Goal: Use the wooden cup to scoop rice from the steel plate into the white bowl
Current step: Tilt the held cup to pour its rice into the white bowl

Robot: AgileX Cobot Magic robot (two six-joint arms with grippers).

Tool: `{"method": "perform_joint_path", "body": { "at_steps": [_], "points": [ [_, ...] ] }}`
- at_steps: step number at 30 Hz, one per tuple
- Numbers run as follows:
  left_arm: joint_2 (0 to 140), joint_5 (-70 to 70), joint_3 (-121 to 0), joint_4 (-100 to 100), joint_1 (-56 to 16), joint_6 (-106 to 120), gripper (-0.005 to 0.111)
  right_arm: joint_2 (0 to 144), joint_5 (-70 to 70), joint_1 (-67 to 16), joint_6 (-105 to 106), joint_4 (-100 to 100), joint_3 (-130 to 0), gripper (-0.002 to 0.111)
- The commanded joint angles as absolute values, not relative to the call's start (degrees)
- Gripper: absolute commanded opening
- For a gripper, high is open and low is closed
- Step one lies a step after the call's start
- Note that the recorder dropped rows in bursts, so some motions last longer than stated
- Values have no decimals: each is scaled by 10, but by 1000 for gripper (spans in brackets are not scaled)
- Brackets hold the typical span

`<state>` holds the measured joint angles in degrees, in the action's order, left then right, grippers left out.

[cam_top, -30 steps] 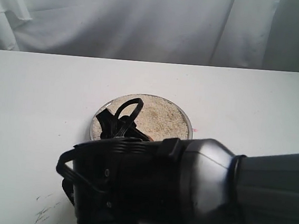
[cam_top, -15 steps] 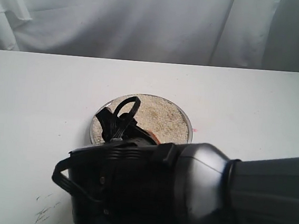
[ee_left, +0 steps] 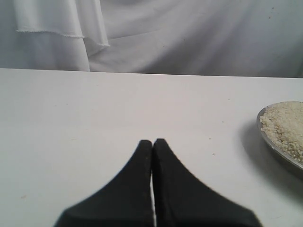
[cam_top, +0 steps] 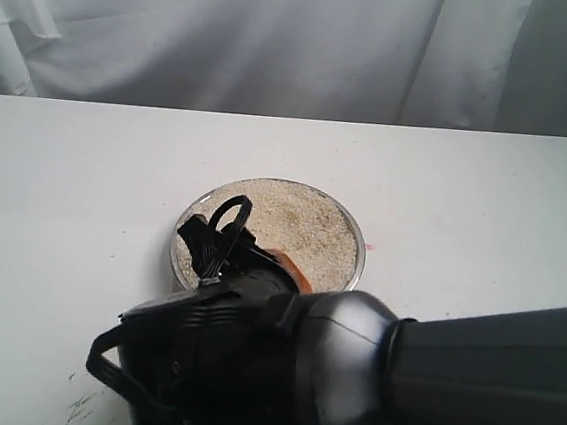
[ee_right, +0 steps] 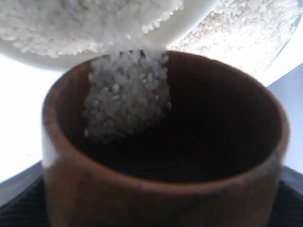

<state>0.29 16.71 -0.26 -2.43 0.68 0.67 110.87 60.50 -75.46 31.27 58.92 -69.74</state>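
The wooden cup (ee_right: pixel 161 189) fills the right wrist view, with my right gripper (ee_right: pixel 161 215) shut on it and its fingers hidden behind the wood. The cup tips toward the white bowl (ee_right: pixel 189 26), and a clump of rice (ee_right: pixel 125 97) lies against its far inner wall at the bowl's rim. The bowl holds rice. Only a reddish sliver of the cup (cam_top: pixel 290 266) shows in the exterior view, over the steel plate (cam_top: pixel 361 242) of rice (cam_top: pixel 288 218); the bowl is hidden there. My left gripper (ee_left: pixel 152 142) is shut and empty over bare table, left of the plate (ee_left: pixel 279 153).
My right arm (cam_top: pixel 348 379) fills the front of the exterior view and hides the table under it. A white cloth backdrop (cam_top: pixel 280 41) hangs behind the white table (cam_top: pixel 65 182).
The right arm has shifted toward the lower left of the exterior view, uncovering more of the plate's rice and the cup's edge. The left gripper shows no earlier frame.
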Motion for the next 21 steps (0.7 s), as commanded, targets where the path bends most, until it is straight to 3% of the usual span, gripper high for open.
{"method": "perform_joint_path", "body": {
  "at_steps": [1,21],
  "points": [
    [0,163,0,-25,6,5,0,1106,612,-768,308,613,-697,0],
    [0,163,0,-25,6,5,0,1106,636,-776,276,665,-697,0]
  ]
}}
